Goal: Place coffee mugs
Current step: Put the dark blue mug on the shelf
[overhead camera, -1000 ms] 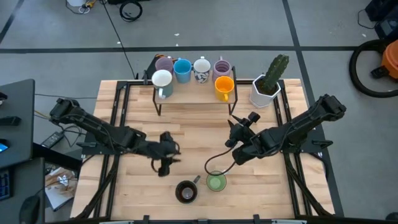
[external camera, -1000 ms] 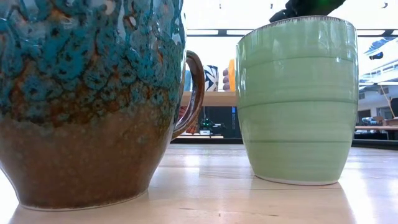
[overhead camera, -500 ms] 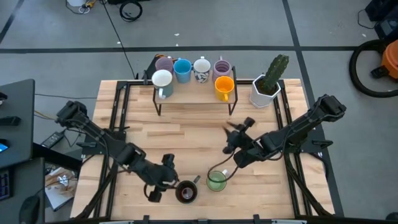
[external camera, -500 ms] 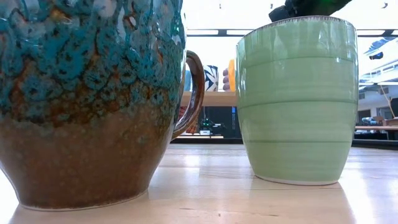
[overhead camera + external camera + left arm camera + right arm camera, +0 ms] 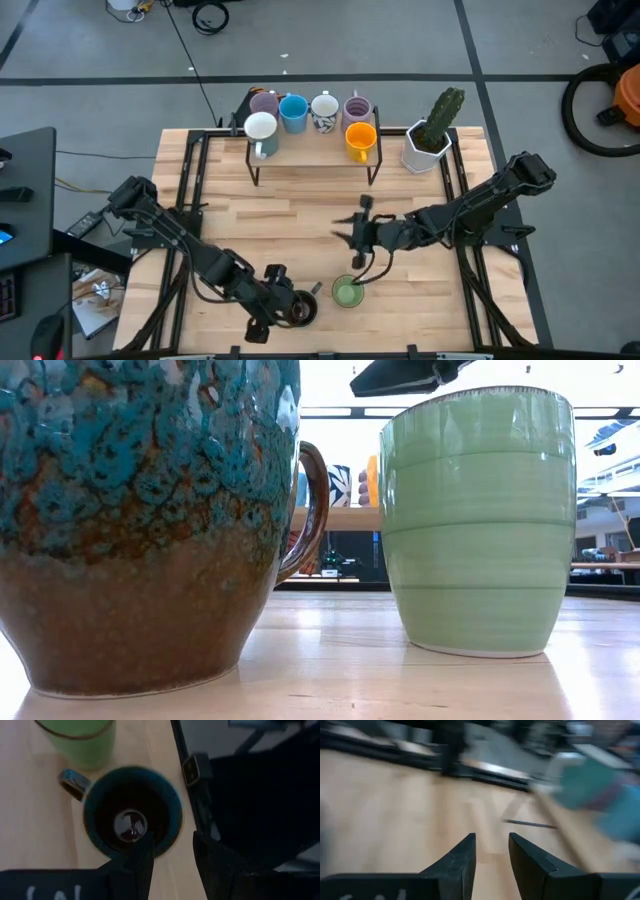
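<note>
A dark brown mug with teal glaze (image 5: 298, 309) (image 5: 140, 520) stands upright near the table's near edge, its handle (image 5: 72, 781) toward the green mug (image 5: 347, 292) (image 5: 478, 520) beside it. My left gripper (image 5: 282, 297) (image 5: 172, 842) hangs part open over the brown mug's rim, with one fingertip (image 5: 146, 842) over the inside and the other (image 5: 202, 845) outside the wall. I cannot tell whether it touches. My right gripper (image 5: 346, 232) (image 5: 492, 840) hovers part open above mid-table, pointing toward the table's left, with nothing between its fingers.
A low rack (image 5: 312, 155) at the far edge carries several mugs: lilac (image 5: 265, 102), blue (image 5: 293, 113), white (image 5: 324, 111), lilac (image 5: 357, 108), white (image 5: 260, 128) and orange (image 5: 361, 138). A white pot with a cactus (image 5: 430, 138) stands to its right. Bare wood lies mid-table.
My left gripper has swept from mid-table toward the near edge, tipping downward, and now stands over the brown mug. My right gripper has swung round toward the table's left and a little nearer. Both mugs stay in place.
</note>
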